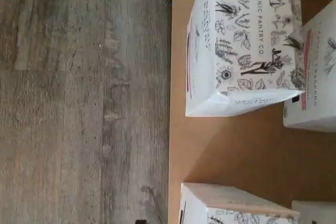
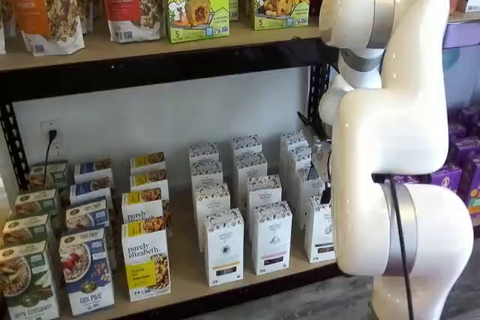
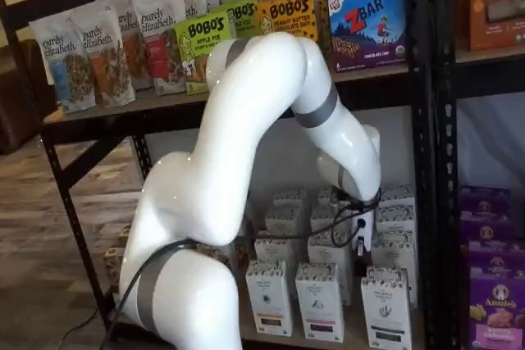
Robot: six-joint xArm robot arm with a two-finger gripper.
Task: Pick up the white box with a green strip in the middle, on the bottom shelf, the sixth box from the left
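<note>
Claw [image 3: 361,231] above front-row white box [image 3: 385,307].

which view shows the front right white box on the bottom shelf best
A shelf view: the white box shows its whole front. In a shelf view the arm partly covers it. The wrist view shows white cartons from above; unclear which is it.

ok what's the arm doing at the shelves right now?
The xArm is bent down over the bottom shelf, with its gripper among the white floral cartons at the right end. The fingers are open. The white box stands upright in the front row, not lifted. The wrist view looks down on the carton tops near the shelf's front edge.
</note>
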